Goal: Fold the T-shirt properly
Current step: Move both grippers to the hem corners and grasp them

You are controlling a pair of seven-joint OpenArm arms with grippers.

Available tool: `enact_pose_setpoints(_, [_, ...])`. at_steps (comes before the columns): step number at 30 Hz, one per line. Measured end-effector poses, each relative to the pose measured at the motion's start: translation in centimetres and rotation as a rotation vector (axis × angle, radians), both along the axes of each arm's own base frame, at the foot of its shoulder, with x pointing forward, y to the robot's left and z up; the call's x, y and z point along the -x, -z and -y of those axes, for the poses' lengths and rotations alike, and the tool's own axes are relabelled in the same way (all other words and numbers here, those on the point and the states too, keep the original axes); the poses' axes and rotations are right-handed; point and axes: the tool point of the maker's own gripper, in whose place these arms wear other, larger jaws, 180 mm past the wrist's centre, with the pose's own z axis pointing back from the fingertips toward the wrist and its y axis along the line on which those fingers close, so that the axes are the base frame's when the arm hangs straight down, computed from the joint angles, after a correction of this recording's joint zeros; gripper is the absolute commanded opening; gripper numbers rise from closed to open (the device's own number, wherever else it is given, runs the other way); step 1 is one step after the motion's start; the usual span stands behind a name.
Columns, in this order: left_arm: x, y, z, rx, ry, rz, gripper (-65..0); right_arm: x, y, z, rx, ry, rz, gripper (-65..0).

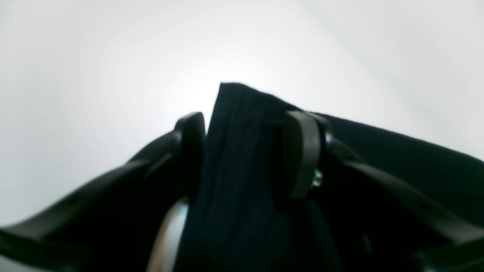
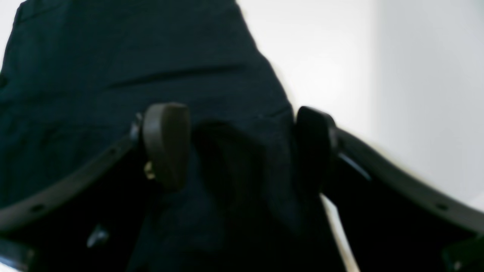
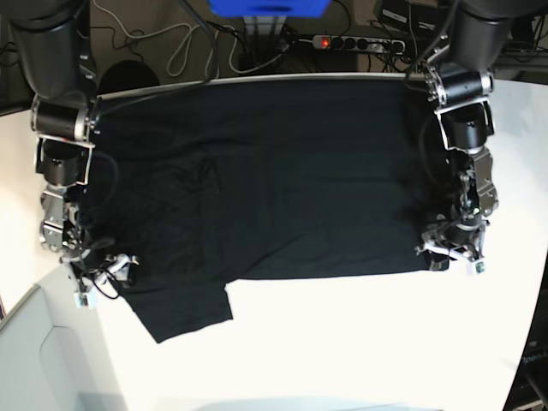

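Observation:
The black T-shirt [image 3: 274, 180] lies spread on the white table [image 3: 360, 342], plain side up, with one sleeve [image 3: 184, 312] sticking out toward the front left. No print shows. My left gripper [image 3: 449, 253] is at the shirt's front right corner. In the left wrist view it [image 1: 245, 151] is part open over a raised fold of the black cloth [image 1: 397, 158]. My right gripper [image 3: 103, 274] is at the shirt's front left edge by the sleeve. In the right wrist view it [image 2: 240, 145] is open over bunched black cloth [image 2: 113, 56].
A power strip [image 3: 355, 41], loose cables [image 3: 188, 43] and a blue object [image 3: 270, 7] lie behind the table's far edge. Both arms stand along the table's sides. Bare white tabletop lies in front of the shirt.

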Motion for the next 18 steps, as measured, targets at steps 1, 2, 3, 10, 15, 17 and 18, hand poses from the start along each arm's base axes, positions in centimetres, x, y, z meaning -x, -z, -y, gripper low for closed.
enact_pose_setpoints(1, [0.0,0.1,0.0,0.005,-0.004,0.0,-33.2,0.0,0.0,0.1,0.002,0.005,-0.001,-22.4])
enact_pose_setpoints(2, [0.0,0.2,0.0,0.007,-0.007,0.003,-33.3,0.0,0.0,0.1,0.003,0.005,-0.001,-22.4])
enact_pose_setpoints(3, [0.0,0.3,0.0,0.009,-0.009,0.004,-33.4,0.0,0.0,0.1,0.003,0.006,0.001,-22.4])
enact_pose_setpoints(10, [0.0,0.3,0.0,0.01,-0.009,0.003,-40.9,-0.7,-0.8,0.3,0.002,0.016,0.04,-22.4])
enact_pose_setpoints(15, [0.7,0.8,-0.4,0.01,-0.016,-0.004,-65.0,-1.0,-1.1,1.8,0.034,0.088,0.062,-22.4])
enact_pose_setpoints(17, [0.8,0.9,-0.4,0.01,-0.016,0.001,-65.0,-0.7,-0.7,1.6,0.031,0.087,0.053,-22.4])
enact_pose_setpoints(18, [0.8,0.9,-0.4,0.01,-0.017,0.0,-65.0,-0.4,-0.3,1.5,0.029,0.086,0.049,-22.4])
